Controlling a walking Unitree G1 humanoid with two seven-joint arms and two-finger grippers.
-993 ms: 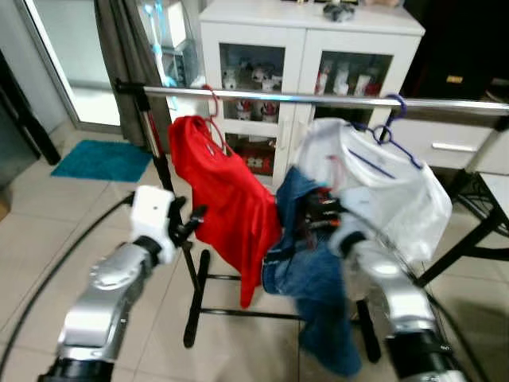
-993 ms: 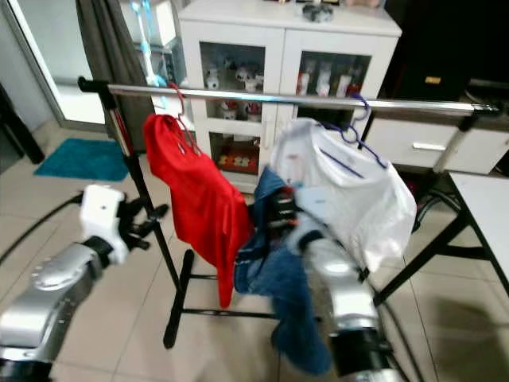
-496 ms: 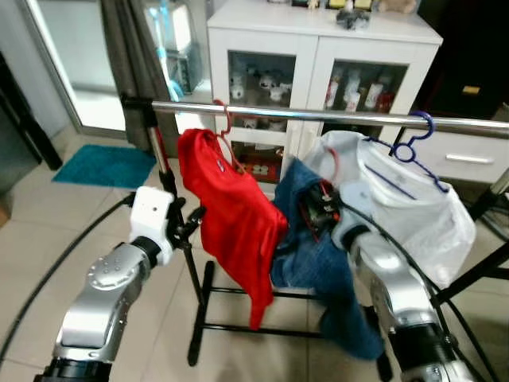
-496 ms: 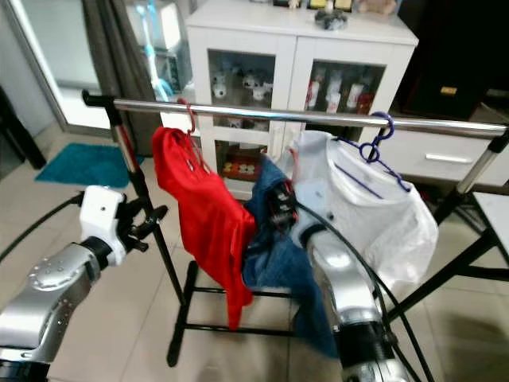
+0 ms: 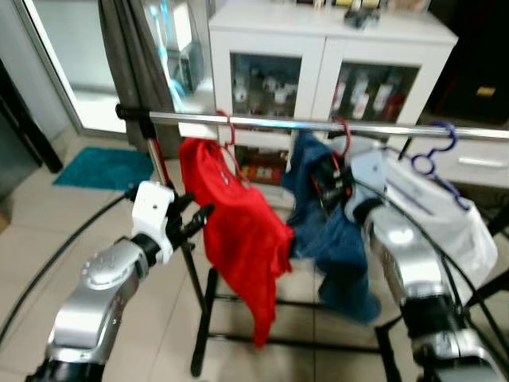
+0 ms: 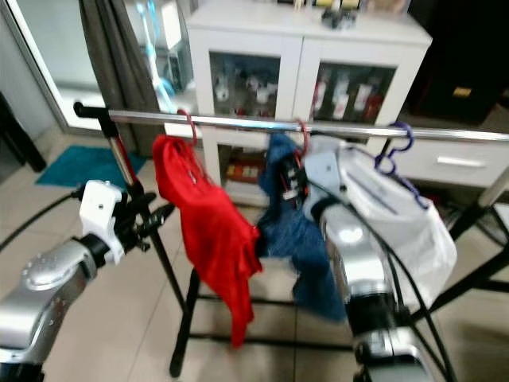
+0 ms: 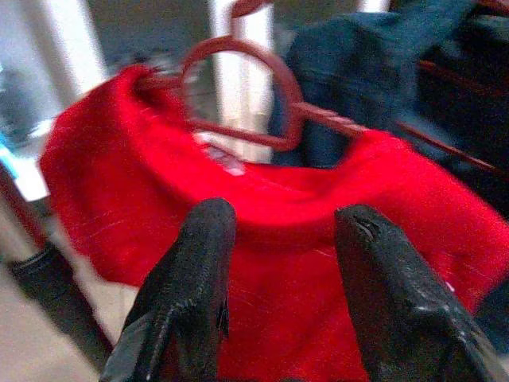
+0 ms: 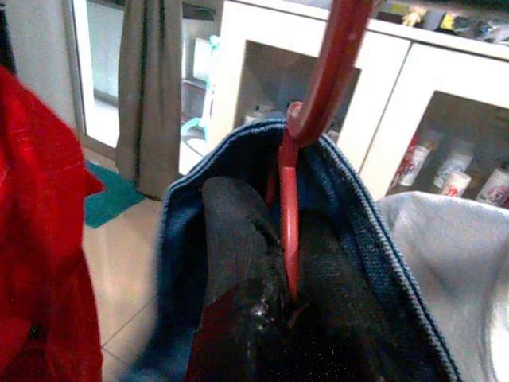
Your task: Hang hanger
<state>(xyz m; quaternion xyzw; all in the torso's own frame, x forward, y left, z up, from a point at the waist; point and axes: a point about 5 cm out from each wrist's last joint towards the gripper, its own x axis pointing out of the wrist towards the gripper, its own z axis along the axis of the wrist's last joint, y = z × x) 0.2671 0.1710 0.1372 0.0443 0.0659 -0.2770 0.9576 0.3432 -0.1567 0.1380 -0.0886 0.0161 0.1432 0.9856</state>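
A chrome rail point(image 5: 262, 123) carries a red shirt point(image 5: 238, 223) on a red hanger and a white garment point(image 5: 445, 215) on a purple hanger. Between them hang blue jeans point(image 5: 330, 231) on a red hanger point(image 8: 322, 79). My right gripper point(image 5: 328, 185) is shut on this hanger's neck, just below the hook, with denim folded around its fingers point(image 8: 238, 239). The hook point(image 5: 343, 130) is at rail height; whether it rests on the rail I cannot tell. My left gripper point(image 7: 282, 219) stands open beside the red shirt, touching nothing.
A white glass-door cabinet point(image 5: 318, 56) stands close behind the rack. A grey curtain point(image 5: 131, 56) and a teal mat point(image 5: 99, 169) are at the left. The rack's black post and foot point(image 5: 199, 350) stand beside my left arm on the tiled floor.
My right gripper has lifted the jeans and their red hanger from below the rail up to rail height. The camera has shifted. The left gripper has stayed open near the red shirt.
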